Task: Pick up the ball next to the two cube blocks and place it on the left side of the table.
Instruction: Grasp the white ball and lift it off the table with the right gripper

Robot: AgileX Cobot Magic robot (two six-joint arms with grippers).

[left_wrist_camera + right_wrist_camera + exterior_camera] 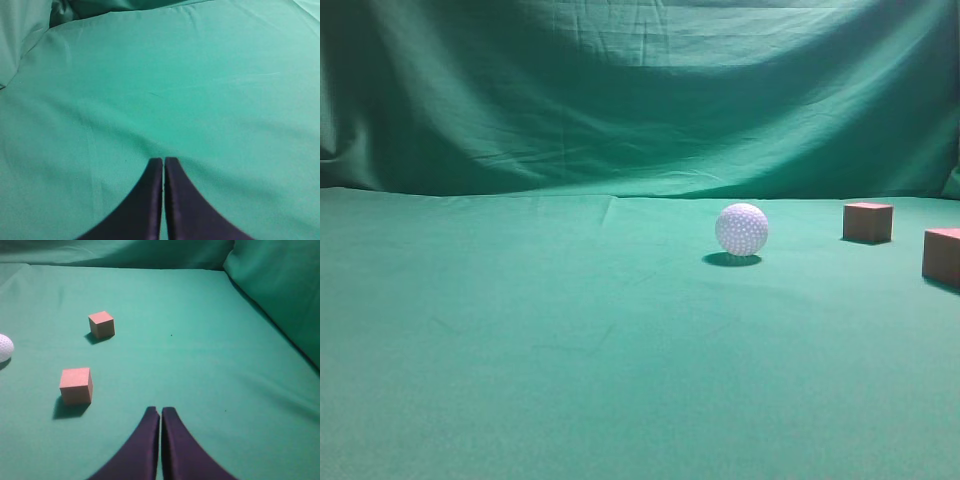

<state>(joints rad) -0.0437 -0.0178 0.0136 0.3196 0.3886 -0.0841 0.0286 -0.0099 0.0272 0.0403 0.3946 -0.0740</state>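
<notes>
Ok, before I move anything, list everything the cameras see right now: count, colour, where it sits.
ball: one, white and dimpled, resting on the table right of centre, left of the cubes.
cube blocks: two, reddish-brown, far right of the table; farther cube and nearer cube, apart from each other and from the ball.
table: one, covered in green cloth.
backdrop: one, draped green cloth, behind the table.
left gripper: one, dark, shut, above bare cloth.
right gripper: one, dark, shut, holding nothing, cubes ahead to its left.
</notes>
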